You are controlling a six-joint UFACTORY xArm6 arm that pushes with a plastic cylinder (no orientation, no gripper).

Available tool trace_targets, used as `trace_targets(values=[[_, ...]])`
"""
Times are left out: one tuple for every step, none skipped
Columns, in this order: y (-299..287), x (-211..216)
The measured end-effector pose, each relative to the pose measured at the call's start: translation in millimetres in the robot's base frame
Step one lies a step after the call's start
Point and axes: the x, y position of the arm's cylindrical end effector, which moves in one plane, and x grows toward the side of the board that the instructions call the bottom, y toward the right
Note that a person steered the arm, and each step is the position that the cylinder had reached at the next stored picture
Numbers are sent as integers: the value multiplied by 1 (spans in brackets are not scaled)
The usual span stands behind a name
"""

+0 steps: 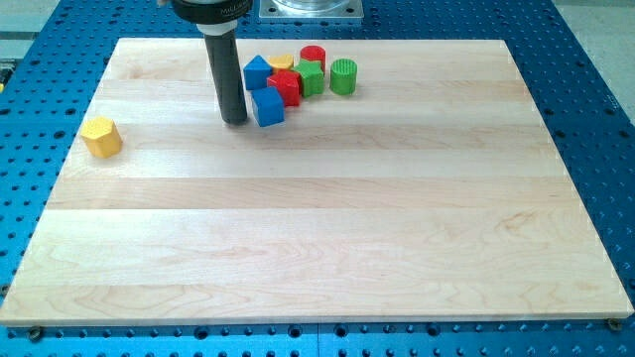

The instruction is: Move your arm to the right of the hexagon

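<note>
A yellow hexagon block (pixel 101 136) lies alone near the board's left edge. My tip (pixel 235 122) stands well to the hexagon's right and slightly higher in the view, with a wide gap between them. The tip is just left of a blue cube (pixel 268 106), close to it or touching. The rod rises from there to the arm's dark body at the view's top.
A tight cluster sits right of the tip near the top: a blue block (pixel 257 71), a red block (pixel 286 86), a yellow block (pixel 281 62), a red cylinder (pixel 314 57), a green block (pixel 310 77) and a green cylinder (pixel 343 75). The wooden board (pixel 327 228) lies on a blue perforated table.
</note>
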Motion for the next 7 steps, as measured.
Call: trace_targets(values=[[0,0],[1,0],[1,1],[-2,1],[-2,1],[-10,1],[-10,-2]])
